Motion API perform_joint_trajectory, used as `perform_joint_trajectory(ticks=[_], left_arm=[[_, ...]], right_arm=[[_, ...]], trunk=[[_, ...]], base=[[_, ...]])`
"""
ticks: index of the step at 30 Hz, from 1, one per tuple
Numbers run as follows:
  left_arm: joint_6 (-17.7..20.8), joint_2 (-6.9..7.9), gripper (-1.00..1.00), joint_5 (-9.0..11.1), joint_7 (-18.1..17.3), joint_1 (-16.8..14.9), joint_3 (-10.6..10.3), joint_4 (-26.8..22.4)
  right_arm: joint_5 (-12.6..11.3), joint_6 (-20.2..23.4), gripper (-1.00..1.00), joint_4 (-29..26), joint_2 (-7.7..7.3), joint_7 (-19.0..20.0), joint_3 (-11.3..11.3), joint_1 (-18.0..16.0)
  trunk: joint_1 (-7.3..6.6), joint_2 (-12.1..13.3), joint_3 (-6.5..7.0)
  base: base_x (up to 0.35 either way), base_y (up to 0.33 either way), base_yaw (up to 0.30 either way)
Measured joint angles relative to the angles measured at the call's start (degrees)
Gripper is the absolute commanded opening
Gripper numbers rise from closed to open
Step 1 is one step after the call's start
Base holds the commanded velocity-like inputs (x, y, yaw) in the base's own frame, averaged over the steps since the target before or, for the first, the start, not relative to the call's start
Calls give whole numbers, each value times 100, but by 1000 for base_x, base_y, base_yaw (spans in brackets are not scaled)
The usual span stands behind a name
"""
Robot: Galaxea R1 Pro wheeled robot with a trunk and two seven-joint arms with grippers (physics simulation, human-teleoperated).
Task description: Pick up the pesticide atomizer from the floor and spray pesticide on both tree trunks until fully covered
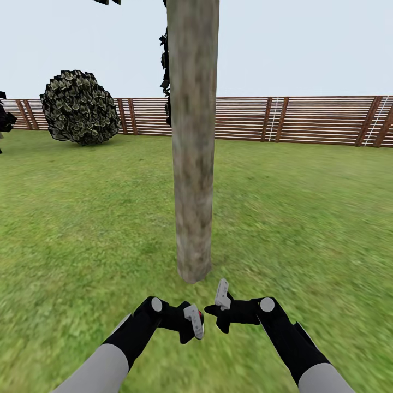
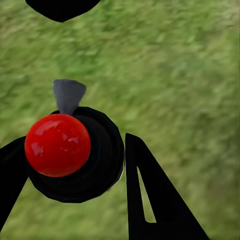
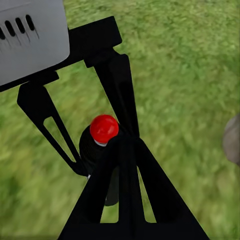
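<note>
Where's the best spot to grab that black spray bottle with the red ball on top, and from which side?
Take the pesticide atomizer by its round black body, below the red cap, coming in from the side with one finger on each flank. The body is wide and even, and the grey nozzle stays free. The left gripper holds it that way.

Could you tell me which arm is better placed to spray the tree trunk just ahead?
Left, most likely. The left gripper has its fingers around the black atomizer with the red cap, and the tree trunk stands just ahead. The right gripper sits beside it, seemingly empty.
</note>
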Motion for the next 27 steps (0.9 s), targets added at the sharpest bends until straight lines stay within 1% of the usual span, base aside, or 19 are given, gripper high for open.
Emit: perform_joint_trajectory(ticks=[13, 27], left_arm=[[-24, -41, -100, 10, 0, -8, 0, 0], [-35, -45, -100, 18, -4, -8, 0, 0]], right_arm=[[0, 0, -100, 0, 0, 0, 1, 0], [0, 0, -100, 0, 2, 0, 1, 0]], trunk=[[0, 0, 0], [0, 0, 0]], base=[[0, 0, 0], [0, 0, 0]])
